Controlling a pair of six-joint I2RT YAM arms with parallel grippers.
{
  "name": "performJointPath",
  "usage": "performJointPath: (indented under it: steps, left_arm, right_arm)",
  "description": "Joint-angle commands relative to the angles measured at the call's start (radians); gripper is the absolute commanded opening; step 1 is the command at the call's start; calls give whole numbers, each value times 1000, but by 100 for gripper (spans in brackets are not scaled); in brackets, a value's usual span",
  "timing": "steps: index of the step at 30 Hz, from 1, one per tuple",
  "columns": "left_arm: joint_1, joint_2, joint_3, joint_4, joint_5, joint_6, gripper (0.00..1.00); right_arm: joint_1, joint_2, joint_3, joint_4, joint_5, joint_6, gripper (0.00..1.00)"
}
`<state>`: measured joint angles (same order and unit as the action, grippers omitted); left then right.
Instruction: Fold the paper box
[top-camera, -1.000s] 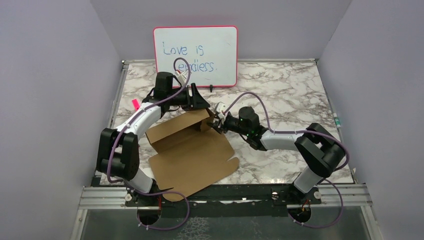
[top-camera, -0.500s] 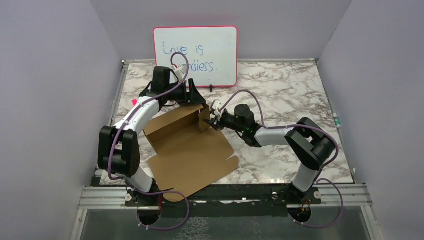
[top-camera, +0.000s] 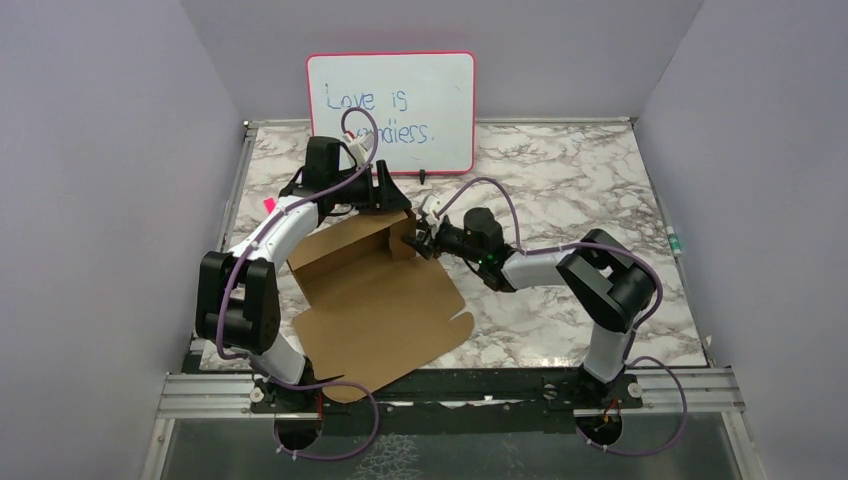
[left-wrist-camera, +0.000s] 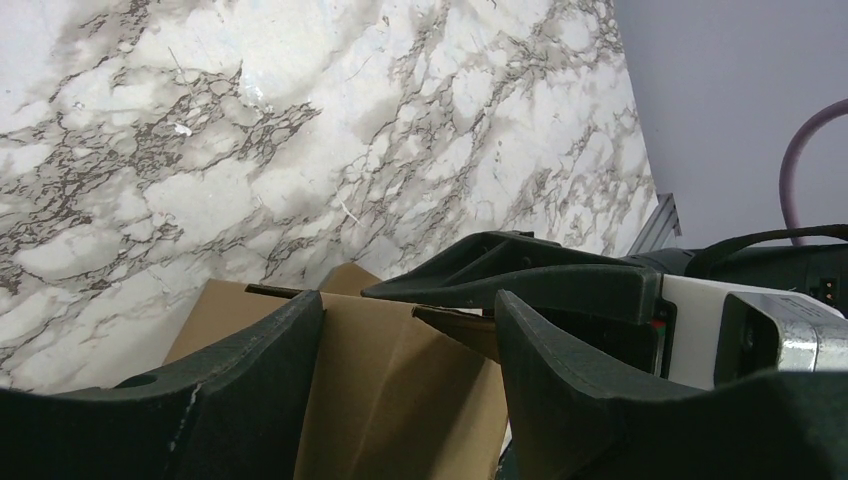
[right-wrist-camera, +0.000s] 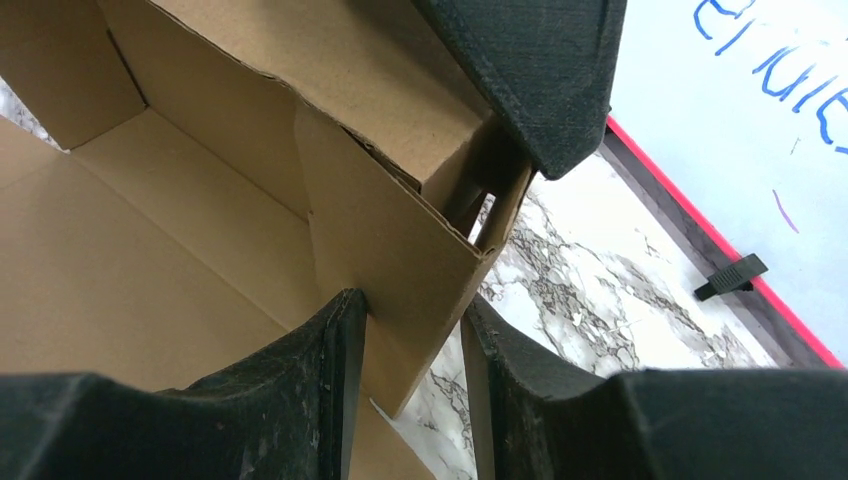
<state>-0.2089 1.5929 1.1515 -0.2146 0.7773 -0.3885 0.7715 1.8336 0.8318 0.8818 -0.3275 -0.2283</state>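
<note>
R claw (right-wrist-camera: 408, 300) clamps paper box (top-camera: 380, 300) side flap | L claw (left-wrist-camera: 408, 300) open by back wall, touch unclear

whiteboard (top-camera: 391, 112): pink frame, blue writing, at back wall | marble table (top-camera: 580, 180) | small black piece (top-camera: 425, 177): just before whiteboard

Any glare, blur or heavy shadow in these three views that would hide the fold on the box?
Top external: soft, even light, paper box and whiteboard writing sharp, no glare. Left wrist: left gripper looks dark and slightly soft up close, marble table crisp. Right wrist: cardboard well lit and sharp, right gripper near-black, whiteboard bright but legible.
</note>
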Motion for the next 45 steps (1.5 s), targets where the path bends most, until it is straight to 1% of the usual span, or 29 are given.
performJointPath:
  steps: [1, 5, 10, 15, 17, 19, 22, 25, 27, 29, 32, 35, 37, 40, 42, 45]
  left_arm:
    - [-13, 9, -35, -22, 53, -14, 64]
    - [-20, 10, -41, -19, 56, -18, 64]
    - [-22, 5, -45, -13, 65, -20, 64]
    - [-22, 4, -44, -10, 73, -21, 64]
    - [-19, 4, -40, -11, 78, -24, 65]
    - [-14, 0, -38, -11, 77, -27, 65]
    - [-14, -11, -42, -6, 73, -30, 66]
    - [-14, -18, -51, 3, 76, -43, 66]
    - [-20, -30, -57, 10, 80, -50, 67]
    - [-36, -46, -60, 16, 78, -68, 67]
    - [-82, -77, -52, 31, 73, -91, 69]
    - [-125, -93, -44, 52, 87, -135, 70]
    - [-140, -99, -38, 72, 91, -155, 72]
    - [-141, -94, -21, 50, 42, -141, 74]
    - [-142, -76, -19, 47, 30, -137, 74]
    - [-142, -25, -25, 59, 58, -146, 74]
  right_arm:
    - [10, 14, 38, 147, 58, 49, 44]
    - [14, 23, 25, 223, 96, 72, 42]
    - [37, 45, 31, 268, 183, 74, 39]
    - [82, 63, 13, 321, 317, 11, 37]
    - [92, 68, 6, 328, 321, -18, 37]
    - [94, 70, 5, 322, 338, -2, 37]
    - [98, 59, 4, 314, 434, 55, 35]
    - [100, 38, -16, 343, 522, 101, 33]
    - [100, 13, -17, 310, 555, 114, 32]
    - [100, -25, -25, 261, 552, 111, 32]
    - [100, -101, -61, 202, 567, 117, 31]
    - [100, -177, -92, 128, 616, 130, 30]
    - [100, -217, -92, 50, 656, 132, 30]
    - [100, -262, -93, -60, 693, 131, 29]
    - [100, -280, -121, -69, 685, 121, 29]
    - [100, -287, -153, -59, 641, 116, 29]
